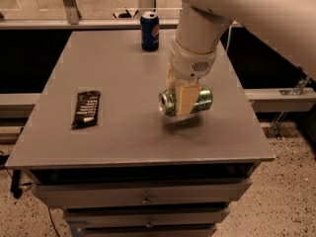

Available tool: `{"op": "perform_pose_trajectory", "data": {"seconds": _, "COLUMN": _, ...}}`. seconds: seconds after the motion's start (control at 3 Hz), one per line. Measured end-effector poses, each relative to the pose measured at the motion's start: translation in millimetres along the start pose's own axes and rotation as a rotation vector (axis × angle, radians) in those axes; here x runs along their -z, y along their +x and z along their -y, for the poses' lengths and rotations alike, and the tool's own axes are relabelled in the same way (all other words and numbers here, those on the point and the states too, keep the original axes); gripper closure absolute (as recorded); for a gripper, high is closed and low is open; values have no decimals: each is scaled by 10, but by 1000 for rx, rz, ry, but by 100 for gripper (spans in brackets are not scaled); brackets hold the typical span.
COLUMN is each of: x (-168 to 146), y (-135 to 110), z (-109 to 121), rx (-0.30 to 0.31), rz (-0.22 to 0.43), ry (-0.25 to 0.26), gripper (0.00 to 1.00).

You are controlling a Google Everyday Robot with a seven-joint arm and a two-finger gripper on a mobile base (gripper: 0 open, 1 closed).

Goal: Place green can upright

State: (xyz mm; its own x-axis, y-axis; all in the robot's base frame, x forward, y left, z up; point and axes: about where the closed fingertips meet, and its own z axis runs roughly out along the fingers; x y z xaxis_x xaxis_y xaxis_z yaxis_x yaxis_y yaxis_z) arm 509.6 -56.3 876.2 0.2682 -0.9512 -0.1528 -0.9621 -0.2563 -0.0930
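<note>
While lying sideways, the green can (203, 98) sits pinched in the gripper (182, 107).
Silver top faces left, over the table (113, 63); Pepsi can (149, 31) upright behind.

One green can (205, 98) in one gripper (183, 104), one blue can (149, 31), one wrapper (86, 108).

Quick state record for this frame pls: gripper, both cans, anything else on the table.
gripper: two-finger gripper, over the table's centre-right, fingers clamped across the can
target: light-green aluminium soda can, on its side in the grip, silver top facing left; not upright
table contact: none, can held clear of it
other can: blue Pepsi can, upright, near the far edge
other item: dark flat snack wrapper, lying flat, left side
surface: grey table top
</note>
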Motion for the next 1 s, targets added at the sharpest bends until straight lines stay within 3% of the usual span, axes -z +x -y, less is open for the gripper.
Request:
{"op": "perform_pose_trajectory", "data": {"seconds": 0.33, "x": 203, "y": 55, "z": 212, "rx": -103, "rz": 143, "ry": 63, "gripper": 100}}
{"op": "perform_pose_trajectory", "data": {"seconds": 0.67, "x": 417, "y": 127, "z": 445, "rx": -206, "rz": 377, "ry": 146, "gripper": 100}}
{"op": "perform_pose_trajectory", "data": {"seconds": 1.0, "x": 438, "y": 174, "z": 533, "rx": -261, "rz": 613, "ry": 197, "gripper": 100}}
